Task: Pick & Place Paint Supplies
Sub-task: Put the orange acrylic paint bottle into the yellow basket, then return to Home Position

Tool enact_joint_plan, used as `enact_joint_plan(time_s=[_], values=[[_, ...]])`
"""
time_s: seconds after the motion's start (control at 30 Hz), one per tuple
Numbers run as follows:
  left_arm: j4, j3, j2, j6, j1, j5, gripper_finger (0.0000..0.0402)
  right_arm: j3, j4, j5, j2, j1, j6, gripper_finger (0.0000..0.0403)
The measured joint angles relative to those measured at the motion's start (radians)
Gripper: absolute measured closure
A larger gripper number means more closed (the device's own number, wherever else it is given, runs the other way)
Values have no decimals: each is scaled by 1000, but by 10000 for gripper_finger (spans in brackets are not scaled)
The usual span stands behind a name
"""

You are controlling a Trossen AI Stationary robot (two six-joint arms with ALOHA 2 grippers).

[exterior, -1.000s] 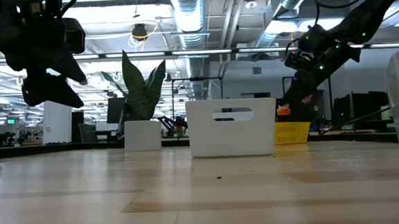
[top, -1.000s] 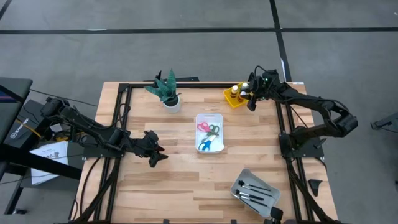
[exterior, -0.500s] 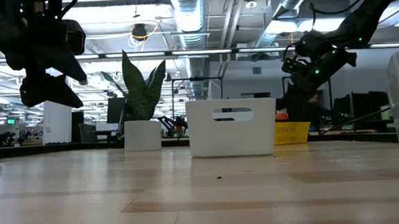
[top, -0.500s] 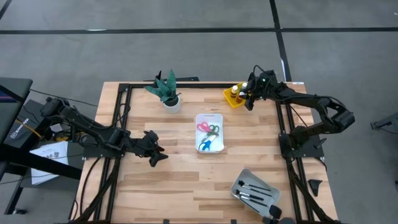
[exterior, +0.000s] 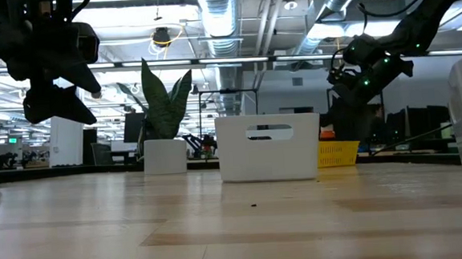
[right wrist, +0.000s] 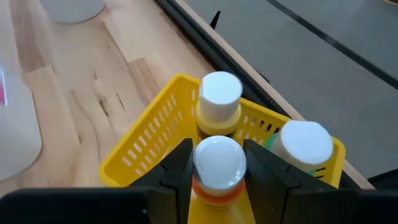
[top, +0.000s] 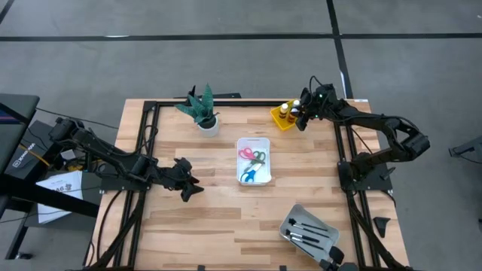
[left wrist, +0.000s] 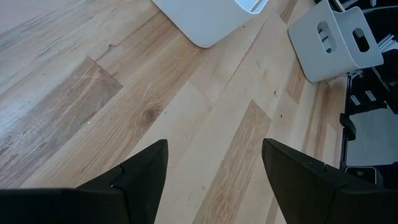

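My right gripper is at the far right of the table, over the yellow tray, shut on an orange paint bottle with a white cap. Two more white-capped bottles stand in that tray. My left gripper hangs open above the bare wood left of centre, with nothing between its fingers. Pink, green and blue scissors lie in the white tray. Dark-handled brushes lie in the grey tray. My right gripper pinches the orange bottle between its two fingers at the neck just under the white cap. The fingers slant down at it from the table's right. The bottle stands upright like its neighbours; its lower part is hidden, so I cannot tell whether it rests in the tray.
A green potted plant stands at the far left of centre. A black frame borders the wood on the left, far and right sides. Bare wood lies between the white tray and the near edge.
My right gripper has rolled about its own line with the orange bottle, staying over the yellow tray. My left gripper has kept still.
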Motion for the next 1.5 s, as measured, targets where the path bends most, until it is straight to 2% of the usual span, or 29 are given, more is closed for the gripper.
enact_joint_plan(time_s=[0.77, 1.13, 1.5], values=[[1, 0, 0, -18, 0, 1, 147, 4, 29, -10, 48, 3, 96, 294], [1, 0, 0, -23, 0, 1, 147, -2, 13, -15, 48, 3, 125, 204], [1, 0, 0, -44, 0, 1, 147, -1, 29, -7, -14, 1, 140, 187]])
